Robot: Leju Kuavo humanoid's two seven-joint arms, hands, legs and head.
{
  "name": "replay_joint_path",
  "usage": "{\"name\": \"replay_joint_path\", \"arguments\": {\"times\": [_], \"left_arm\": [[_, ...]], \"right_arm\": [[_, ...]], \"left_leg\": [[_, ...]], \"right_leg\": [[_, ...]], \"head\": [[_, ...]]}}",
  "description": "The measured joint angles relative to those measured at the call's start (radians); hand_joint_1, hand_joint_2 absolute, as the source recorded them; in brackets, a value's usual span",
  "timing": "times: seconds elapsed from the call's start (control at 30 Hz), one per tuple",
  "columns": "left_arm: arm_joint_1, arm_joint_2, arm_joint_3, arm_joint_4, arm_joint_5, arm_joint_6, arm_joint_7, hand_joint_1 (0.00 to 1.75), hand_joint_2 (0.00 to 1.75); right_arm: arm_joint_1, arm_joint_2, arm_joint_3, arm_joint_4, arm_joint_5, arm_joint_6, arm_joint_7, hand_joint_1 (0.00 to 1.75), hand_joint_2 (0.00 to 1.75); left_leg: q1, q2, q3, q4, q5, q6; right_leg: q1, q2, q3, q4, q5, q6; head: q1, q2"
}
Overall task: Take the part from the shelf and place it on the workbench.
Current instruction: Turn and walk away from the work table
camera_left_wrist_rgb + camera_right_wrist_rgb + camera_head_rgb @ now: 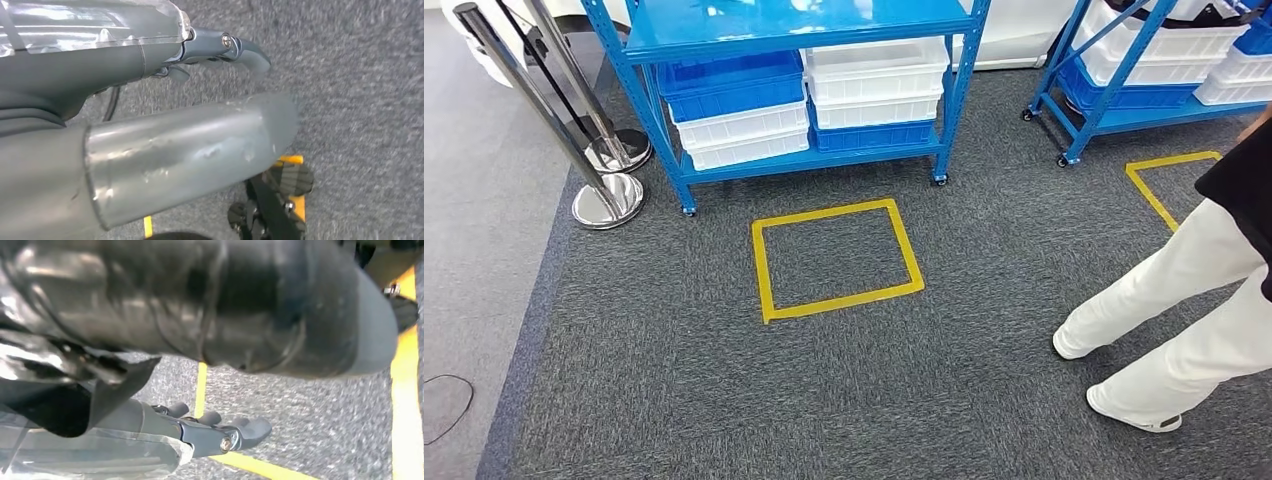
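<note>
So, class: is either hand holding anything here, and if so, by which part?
Nothing is held: the left hand and right hand hang over carpet with nothing in their fingers.

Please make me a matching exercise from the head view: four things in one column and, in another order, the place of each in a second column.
Things:
1. yellow tape square
2. steel posts
3. person's white trousers
4. blue and white bins

Places:
A. on the lower level of the nearer blue shelf
B. at the right edge of the view
C. on the grey carpet in front of the nearer shelf
D. left of the nearer shelf, at the carpet's edge

Pairs: 1-C, 2-D, 3-B, 4-A
</note>
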Motion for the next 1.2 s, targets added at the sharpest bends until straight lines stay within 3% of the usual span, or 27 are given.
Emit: {"name": "replay_joint_path", "arguments": {"times": [0.03,0.1,0.17,0.2,0.23,0.33,0.4,0.53,0.6,0.67,0.7,0.73,0.77,0.83,0.9,0.97,1.03,1.1,1.13,1.2], "left_arm": [[0.0,-0.003,-0.001,-0.001,-0.002,0.0,0.0,0.0,0.0],[-0.002,-0.008,-0.006,-0.002,-0.006,-0.002,0.0,0.0,0.0],[-0.004,-0.013,-0.011,-0.002,-0.009,-0.003,0.0,0.0,0.0],[-0.003,-0.014,-0.013,-0.003,-0.01,-0.004,0.0,0.0,0.0],[-0.001,-0.015,-0.015,-0.005,-0.012,-0.005,0.001,0.0,0.0],[0.002,-0.016,-0.018,-0.013,-0.014,-0.008,0.002,0.0,0.0],[0.001,-0.017,-0.019,-0.017,-0.014,-0.01,0.003,0.0,0.0],[0.006,-0.025,-0.02,-0.023,-0.016,-0.013,0.007,0.0,0.0],[0.006,-0.028,-0.02,-0.027,-0.016,-0.013,0.008,0.0,0.0],[0.007,-0.03,-0.02,-0.03,-0.016,-0.015,0.009,0.0,0.0],[0.008,-0.031,-0.02,-0.031,-0.016,-0.016,0.01,0.0,0.0],[0.01,-0.032,-0.02,-0.033,-0.018,-0.018,0.011,0.0,0.0],[0.011,-0.033,-0.02,-0.033,-0.019,-0.02,0.012,0.0,0.0],[0.012,-0.038,-0.02,-0.033,-0.021,-0.023,0.014,0.0,0.0],[0.01,-0.041,-0.02,-0.034,-0.021,-0.025,0.015,0.0,0.0],[0.007,-0.042,-0.022,-0.035,-0.022,-0.026,0.015,0.0,0.0],[0.004,-0.042,-0.024,-0.038,-0.023,-0.027,0.015,0.0,0.0],[0.002,-0.042,-0.025,-0.041,-0.023,-0.027,0.015,0.0,0.0],[0.003,-0.042,-0.025,-0.041,-0.023,-0.027,0.015,0.0,0.0],[0.007,-0.042,-0.026,-0.041,-0.024,-0.027,0.016,0.0,0.0]], "right_arm": [[0.001,0.002,-0.004,-0.005,-0.004,0.001,0.003,0.0,0.0],[0.006,0.004,-0.014,-0.016,-0.009,0.005,0.007,0.0,0.0],[0.01,0.006,-0.021,-0.024,-0.013,0.008,0.008,0.0,0.0],[0.011,0.006,-0.024,-0.027,-0.014,0.01,0.009,0.0,0.0],[0.011,0.008,-0.027,-0.031,-0.015,0.012,0.01,0.0,0.0],[0.01,0.015,-0.033,-0.041,-0.018,0.018,0.012,0.0,0.0],[0.009,0.02,-0.035,-0.048,-0.02,0.019,0.014,0.0,0.0],[0.006,0.025,-0.038,-0.059,-0.022,0.023,0.02,0.0,0.0],[0.006,0.026,-0.039,-0.064,-0.022,0.023,0.022,0.0,0.0],[0.007,0.027,-0.04,-0.067,-0.023,0.024,0.022,0.0,0.0],[0.008,0.027,-0.041,-0.069,-0.023,0.026,0.022,0.0,0.0],[0.011,0.027,-0.042,-0.072,-0.023,0.028,0.023,0.0,0.0],[0.013,0.027,-0.044,-0.073,-0.023,0.031,0.023,0.0,0.0],[0.02,0.027,-0.048,-0.078,-0.023,0.035,0.023,0.0,0.0],[0.022,0.028,-0.052,-0.081,-0.022,0.036,0.023,0.0,0.0],[0.019,0.03,-0.053,-0.084,-0.022,0.036,0.024,0.0,0.0],[0.018,0.034,-0.054,-0.086,-0.022,0.036,0.024,0.0,0.0],[0.018,0.036,-0.056,-0.09,-0.022,0.036,0.023,0.0,0.0],[0.017,0.037,-0.056,-0.091,-0.022,0.037,0.023,0.0,0.0],[0.017,0.037,-0.057,-0.091,-0.021,0.037,0.023,0.0,0.0]], "left_leg": [[0.0,0.021,-0.011,0.024,-0.015,-0.005],[0.001,0.074,-0.064,0.136,-0.074,-0.015],[0.006,0.093,-0.128,0.264,-0.122,-0.023],[0.007,0.095,-0.142,0.29,-0.122,-0.025],[0.007,0.097,-0.132,0.271,-0.1,-0.025],[0.004,0.103,-0.028,0.067,-0.005,-0.013],[-0.003,0.107,0.004,0.001,-0.003,0.002],[0.0,0.102,0.036,-0.021,-0.016,0.031],[0.0,0.101,0.054,-0.027,-0.024,0.04],[-0.001,0.099,0.069,-0.027,-0.04,0.044],[-0.002,0.097,0.08,-0.027,-0.051,0.044],[-0.002,0.095,0.094,-0.027,-0.062,0.043],[-0.003,0.093,0.111,-0.027,-0.075,0.041],[-0.004,0.091,0.143,-0.027,-0.102,0.036],[-0.005,0.09,0.167,-0.032,-0.128,0.025],[-0.007,0.089,0.186,-0.03,-0.129,0.011],[-0.006,0.091,0.169,0.033,-0.097,0.0],[-0.003,0.095,0.087,0.163,-0.078,-0.011],[-0.001,0.096,0.038,0.222,-0.095,-0.016],[0.003,0.096,-0.043,0.278,-0.177,-0.022]], "right_leg": [[-0.003,-0.009,0.003,-0.005,0.0,-0.007],[-0.003,-0.027,0.007,-0.01,-0.003,-0.017],[0.0,-0.044,0.011,-0.009,-0.01,-0.02],[0.0,-0.05,0.014,-0.009,-0.013,-0.019],[0.001,-0.054,0.02,-0.009,-0.018,-0.017],[0.001,-0.064,0.044,-0.009,-0.035,-0.006],[0.003,-0.068,0.052,-0.008,-0.041,0.006],[0.001,-0.065,0.048,0.037,-0.043,0.028],[-0.001,-0.059,-0.009,0.139,-0.074,0.034],[-0.001,-0.057,-0.1,0.257,-0.12,0.038],[-0.001,-0.056,-0.132,0.282,-0.131,0.039],[-0.001,-0.056,-0.151,0.281,-0.128,0.039],[0.0,-0.056,-0.152,0.242,-0.105,0.036],[0.004,-0.055,-0.135,0.124,-0.006,0.025],[0.012,-0.053,-0.12,0.056,0.06,0.013],[0.014,-0.051,-0.103,0.045,0.053,0.0],[0.01,-0.052,-0.071,0.027,0.04,-0.014],[0.006,-0.054,-0.029,0.005,0.023,-0.025],[0.005,-0.054,-0.008,-0.003,0.011,-0.028],[0.004,-0.05,0.035,-0.015,-0.016,-0.028]], "head": [[0.0,0.0],[0.0,0.0],[0.0,0.0],[0.0,0.0],[0.0,0.0],[0.0,0.0],[0.0,0.0],[0.0,0.0],[0.001,0.0],[0.001,0.0],[0.001,0.0],[0.001,0.0],[0.001,0.0],[0.001,0.0],[0.001,0.0],[0.002,0.0],[0.001,0.0],[0.001,0.0],[0.001,0.0],[0.001,0.0]]}}
